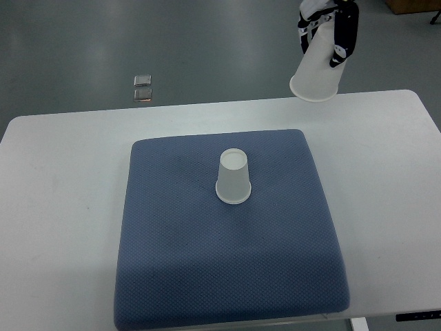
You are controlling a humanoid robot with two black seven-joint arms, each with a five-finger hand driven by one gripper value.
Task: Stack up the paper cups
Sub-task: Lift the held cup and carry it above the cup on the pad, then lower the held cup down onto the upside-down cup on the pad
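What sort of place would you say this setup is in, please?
Probably a robotics lab or test workspace: a plain white table with a blue mat, a bare grey floor, and a robot hand holding a paper cup.

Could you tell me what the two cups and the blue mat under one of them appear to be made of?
Both the cup on the mat and the held cup look like matte white paper: thin walls, rolled rims, no gloss. The mat seems a soft woven or foam-backed fabric, judging by its fine dotted texture and rounded corners; which one is unclear.
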